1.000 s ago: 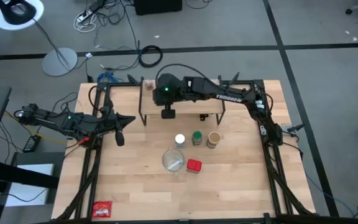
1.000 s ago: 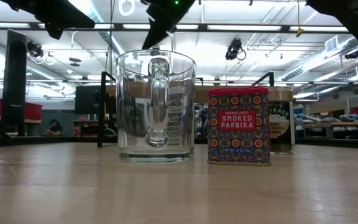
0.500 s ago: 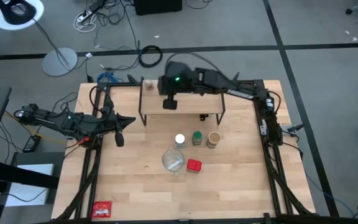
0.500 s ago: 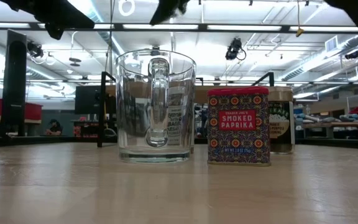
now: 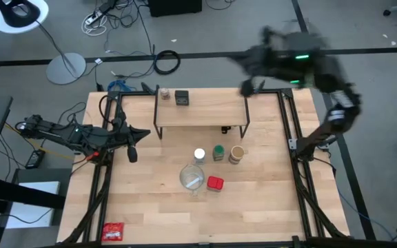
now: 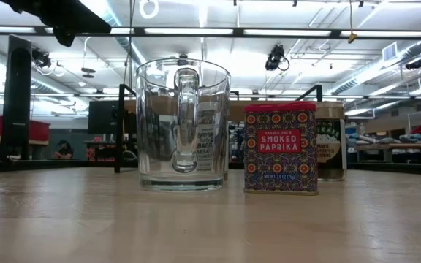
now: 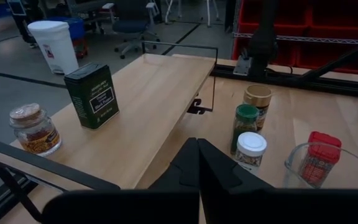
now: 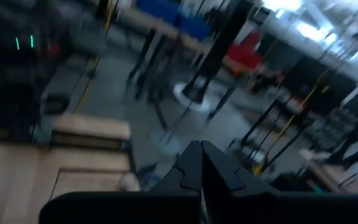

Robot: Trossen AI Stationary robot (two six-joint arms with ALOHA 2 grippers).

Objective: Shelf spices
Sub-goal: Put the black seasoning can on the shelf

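The shelf (image 5: 202, 110) stands at the table's far side. On its plank stand the dark green tin (image 5: 182, 98) and, left of it, the tiny brownish jar (image 5: 164, 93); both also show in the left wrist view, tin (image 7: 92, 94) and jar (image 7: 35, 129). Near the shelf, on the table, stand the white-lidded jar (image 5: 199, 155), green-lidded jar (image 5: 218, 152) and tan-lidded jar (image 5: 237, 153). The red tin (image 5: 215, 184) stands beside the glass vessel. My left gripper (image 5: 133, 150) waits shut at the table's left edge. My right gripper (image 5: 244, 87), shut, hangs blurred above the shelf's far right corner.
A clear glass vessel (image 5: 192, 178) stands near the table's middle, left of the red tin (image 6: 280, 148). A flat red packet (image 5: 113, 231) lies at the near left corner. Bare wood lies to the right of the jars and along the near edge.
My right arm stood over the shelf's left half, then rose and swung away fast toward the table's far right corner. The dark green tin now stands uncovered on the plank where the gripper had been. The jars on the table and the left arm kept still.
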